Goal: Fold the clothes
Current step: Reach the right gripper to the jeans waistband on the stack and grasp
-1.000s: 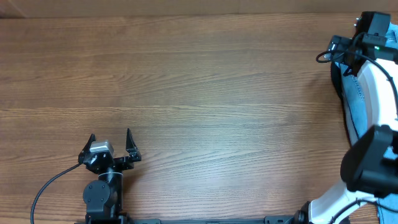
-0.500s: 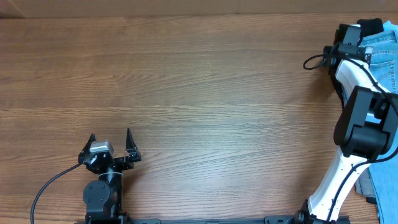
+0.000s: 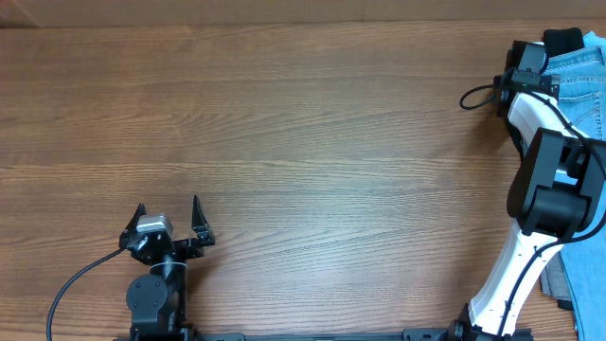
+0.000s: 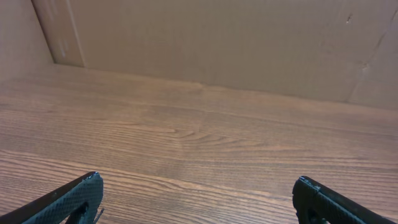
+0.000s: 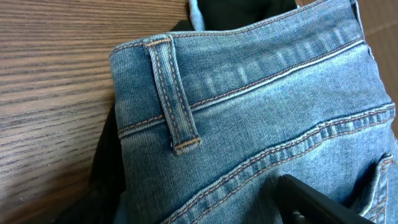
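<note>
Nothing's been folded yet tbh: the jeans (image 5: 249, 124) are left lying at the edge of the surface (image 3: 284, 142). Left jaws are held wide apart, empty; the right jaws are mostly open over the jeans, though whether they're closing can't be told.

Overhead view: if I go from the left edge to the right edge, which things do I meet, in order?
Left arm's black cable → left tool, open → bare wooden table → right arm → light blue jeans at the right edge.
</note>
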Tool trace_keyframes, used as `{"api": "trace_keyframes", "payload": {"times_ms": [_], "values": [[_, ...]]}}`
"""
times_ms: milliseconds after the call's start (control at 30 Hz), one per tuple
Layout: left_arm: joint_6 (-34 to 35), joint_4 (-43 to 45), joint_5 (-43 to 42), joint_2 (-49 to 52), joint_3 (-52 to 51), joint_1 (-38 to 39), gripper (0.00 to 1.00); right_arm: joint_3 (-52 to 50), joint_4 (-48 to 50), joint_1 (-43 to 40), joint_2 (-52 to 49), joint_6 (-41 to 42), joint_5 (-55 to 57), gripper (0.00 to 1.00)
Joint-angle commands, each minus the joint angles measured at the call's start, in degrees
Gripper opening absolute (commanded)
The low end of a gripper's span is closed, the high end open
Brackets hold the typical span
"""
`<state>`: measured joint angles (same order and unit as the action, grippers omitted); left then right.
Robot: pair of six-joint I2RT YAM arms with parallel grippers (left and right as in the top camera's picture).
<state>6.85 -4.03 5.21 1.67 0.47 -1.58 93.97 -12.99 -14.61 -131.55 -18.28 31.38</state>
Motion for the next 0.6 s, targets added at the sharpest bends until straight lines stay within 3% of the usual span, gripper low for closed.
{"api": "trace_keyframes", "payload": {"times_ms": [0,233,400,567], "values": [[-1.1,0.2,0.7,-0.2,-0.2,-0.3,1.00,1.1,0.4,-0.5,-0.8,-0.1,-0.1,0.80],[-1.1,0.2,0.7,-0.2,-0.2,-0.3,1.00,1.1,0.7,-1.4,-1.4,0.3,0.1,0.79],[-1.1,0.2,0.7,-0.2,-0.2,-0.3,1.00,1.1,0.5,-1.9,-1.4,0.5,0.1,0.62],[-1.1,0.2,0.7,-0.2,-0.2,-0.3,1.00,1.4,0.5,-2.0,-1.4,4.3,0.1,0.36]]}}
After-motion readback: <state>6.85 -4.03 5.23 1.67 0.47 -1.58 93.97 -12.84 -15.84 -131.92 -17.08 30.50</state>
